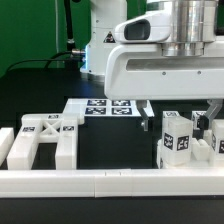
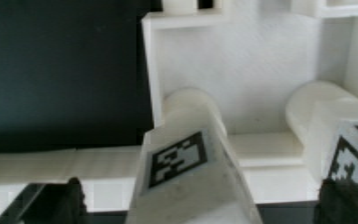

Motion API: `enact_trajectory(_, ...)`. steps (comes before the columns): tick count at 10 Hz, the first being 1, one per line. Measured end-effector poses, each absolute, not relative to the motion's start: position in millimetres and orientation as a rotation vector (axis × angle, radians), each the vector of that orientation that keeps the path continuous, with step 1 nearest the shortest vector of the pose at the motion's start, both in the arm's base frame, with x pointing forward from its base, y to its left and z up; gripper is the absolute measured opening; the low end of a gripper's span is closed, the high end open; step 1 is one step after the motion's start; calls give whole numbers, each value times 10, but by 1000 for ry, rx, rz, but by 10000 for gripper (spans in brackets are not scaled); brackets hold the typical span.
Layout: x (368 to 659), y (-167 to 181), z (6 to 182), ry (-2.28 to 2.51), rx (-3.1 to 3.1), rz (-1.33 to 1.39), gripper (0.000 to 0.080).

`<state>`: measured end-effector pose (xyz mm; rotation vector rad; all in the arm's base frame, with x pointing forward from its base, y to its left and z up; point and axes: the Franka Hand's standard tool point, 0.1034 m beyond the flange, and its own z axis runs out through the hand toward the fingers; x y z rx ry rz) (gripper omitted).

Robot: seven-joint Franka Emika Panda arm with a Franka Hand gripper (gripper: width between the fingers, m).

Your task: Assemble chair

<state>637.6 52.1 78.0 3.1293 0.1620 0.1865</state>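
A white square chair leg point(image 1: 175, 138) with a black-and-white tag stands upright at the exterior view's right, and a second tagged leg point(image 1: 210, 135) stands just beside it. My gripper point(image 1: 180, 116) hangs open over the first leg, one finger on each side of its top and not touching it. In the wrist view the gripper point(image 2: 197, 205) is open, with that leg point(image 2: 202, 165) between its dark fingertips point(image 2: 51, 202). The second leg point(image 2: 345, 130) stands beside it. A flat white chair panel point(image 2: 229, 60) lies beyond them. An X-braced chair frame point(image 1: 45, 135) lies at the exterior view's left.
The marker board point(image 1: 100, 107) lies flat at mid-table behind the frame. The long low white border rail point(image 1: 100, 182) runs along the front edge and shows in the wrist view point(image 2: 69, 165) too. The arm's white body fills the upper right of the exterior view.
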Motion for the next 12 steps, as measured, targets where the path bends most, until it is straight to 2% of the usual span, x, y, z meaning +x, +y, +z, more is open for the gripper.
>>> enact_trajectory(3,6390,504,792,459,3075,183,649)
enact_trajectory(5,6388,498,790,462,3073,181,622)
enact_trajectory(6,6387,498,789,462,3073,181,451)
enact_trajectory(7,6388,498,790,442,3076,182,451)
enact_trajectory(8,6388,498,790,421,3080,182,288)
enact_trajectory(12,6387,505,789,58,3123,187,288)
